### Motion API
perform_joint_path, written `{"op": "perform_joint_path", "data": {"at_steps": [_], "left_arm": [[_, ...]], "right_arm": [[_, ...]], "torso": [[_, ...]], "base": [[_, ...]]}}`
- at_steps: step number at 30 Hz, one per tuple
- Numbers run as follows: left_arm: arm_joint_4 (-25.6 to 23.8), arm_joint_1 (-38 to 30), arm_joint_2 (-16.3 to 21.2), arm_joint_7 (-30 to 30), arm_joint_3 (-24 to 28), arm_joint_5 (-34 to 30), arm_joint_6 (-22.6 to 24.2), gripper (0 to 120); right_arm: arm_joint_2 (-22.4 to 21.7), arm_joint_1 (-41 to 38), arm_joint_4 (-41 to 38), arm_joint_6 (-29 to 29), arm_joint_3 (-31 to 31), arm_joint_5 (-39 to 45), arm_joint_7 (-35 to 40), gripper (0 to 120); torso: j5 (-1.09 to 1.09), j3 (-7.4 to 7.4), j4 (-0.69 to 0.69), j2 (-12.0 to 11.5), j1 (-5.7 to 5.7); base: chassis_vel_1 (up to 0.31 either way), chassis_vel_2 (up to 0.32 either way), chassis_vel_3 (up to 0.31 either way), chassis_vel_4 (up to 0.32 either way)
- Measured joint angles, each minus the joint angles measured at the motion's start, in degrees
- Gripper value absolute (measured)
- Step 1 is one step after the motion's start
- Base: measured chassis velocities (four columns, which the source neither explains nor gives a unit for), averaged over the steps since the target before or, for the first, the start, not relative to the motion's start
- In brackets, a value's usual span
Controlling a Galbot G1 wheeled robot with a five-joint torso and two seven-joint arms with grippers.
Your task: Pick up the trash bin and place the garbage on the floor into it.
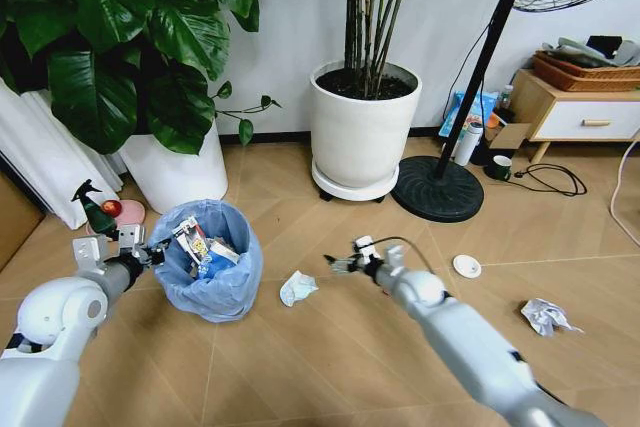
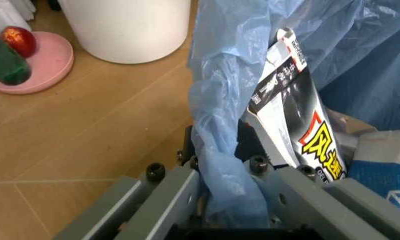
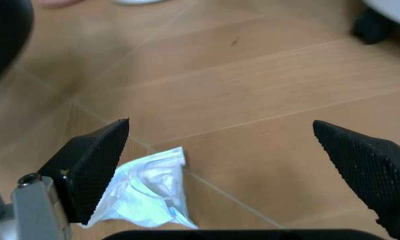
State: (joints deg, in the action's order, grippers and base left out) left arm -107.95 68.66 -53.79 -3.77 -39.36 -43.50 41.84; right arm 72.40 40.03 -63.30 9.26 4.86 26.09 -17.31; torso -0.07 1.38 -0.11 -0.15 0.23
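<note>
Light blue crinkly plastic lines the trash bin (image 1: 208, 265), which sits on the wood-look floor (image 1: 330, 357) in front of a white plant pot (image 1: 178, 172). The left pincer (image 1: 150, 255) is clamped on the bin's rim, its fingers (image 2: 161, 196) pinching a fold of the bag. Packets and wrappers (image 2: 300, 120) already lie inside the bin. The right pincer (image 1: 340, 264) hangs with its jaws spread wide and empty, just beside a crumpled pale face mask (image 3: 150, 190) lying on the floor next to the bin. Farther to the right, a small white disc (image 1: 466, 266) and a crumpled paper ball (image 1: 545, 315) rest on the floor.
</note>
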Motion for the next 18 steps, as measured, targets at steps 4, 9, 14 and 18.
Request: {"op": "perform_joint_path", "data": {"at_steps": [4,9,14,18], "left_arm": [[-0.4,0.1,0.5,-0.1,0.0,-0.2,0.0,0],[-0.7,-0.1,1.0,-0.2,0.3,-0.4,0.0,0],[-0.7,-0.2,0.9,-0.2,0.6,-0.4,-0.1,0],[-0.8,-0.2,0.9,-0.2,0.7,-0.4,-0.1,0]], "right_arm": [[4.4,-3.3,8.8,-2.7,1.6,-5.9,-2.0,100],[8.9,-5.8,18.4,-5.2,1.7,-12.5,-3.3,100],[12.1,-6.5,23.4,-7.0,1.3,-15.3,-4.0,100],[14.0,-6.9,26.0,-7.9,0.4,-17.0,-4.2,100]], "torso": [[0.02,0.0,0.0,0.0,0.0],[0.01,0.0,-0.02,0.0,0.0],[0.01,0.0,-0.02,0.0,0.0],[0.01,-0.01,-0.02,0.0,0.0]], "base": [[0.0,0.0,0.0,0.0],[0.0,0.0,0.0,0.0],[0.0,0.0,0.0,0.0],[0.0,0.0,0.0,0.0]]}}
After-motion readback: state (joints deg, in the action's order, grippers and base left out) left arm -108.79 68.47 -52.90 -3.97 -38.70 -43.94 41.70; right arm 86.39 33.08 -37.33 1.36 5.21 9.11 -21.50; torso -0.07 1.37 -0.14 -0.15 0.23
